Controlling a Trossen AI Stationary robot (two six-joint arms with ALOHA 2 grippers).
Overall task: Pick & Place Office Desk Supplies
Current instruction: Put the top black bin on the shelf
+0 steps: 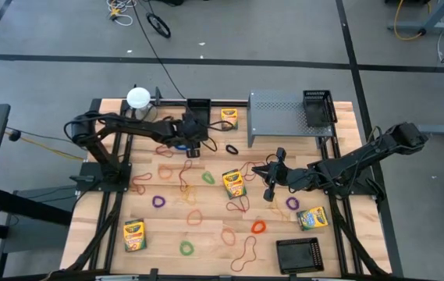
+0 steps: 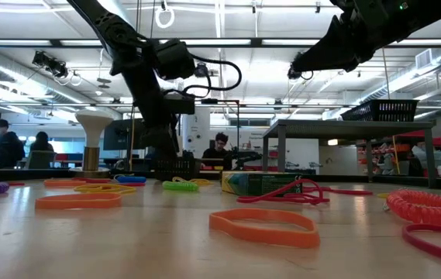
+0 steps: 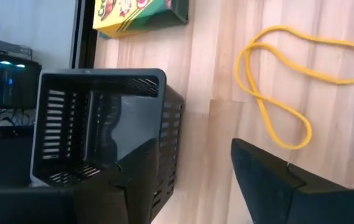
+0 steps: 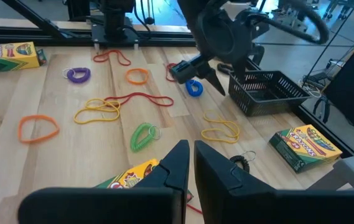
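Take the small black mesh basket (image 1: pixel 197 108) at the table's far edge as your landmark. Well to its left and toward the near edge lies a crayon box (image 1: pixel 134 234). Your left gripper (image 1: pixel 193 148) hangs just in front of the basket with its fingers about half open and nothing between them; a yellow rubber band (image 3: pixel 288 81) lies on the wood just beside it. Just right of the basket sits a second crayon box (image 1: pixel 229 117). Nearer you, loose bands (image 1: pixel 192 217) in several colours lie scattered over the table's middle, around a third crayon box (image 1: pixel 234 183). Well to the basket's right, your right gripper (image 1: pixel 268 186) hovers over the table with its fingers nearly together, empty. To its right and nearer you lies a fourth crayon box (image 1: pixel 312 218).
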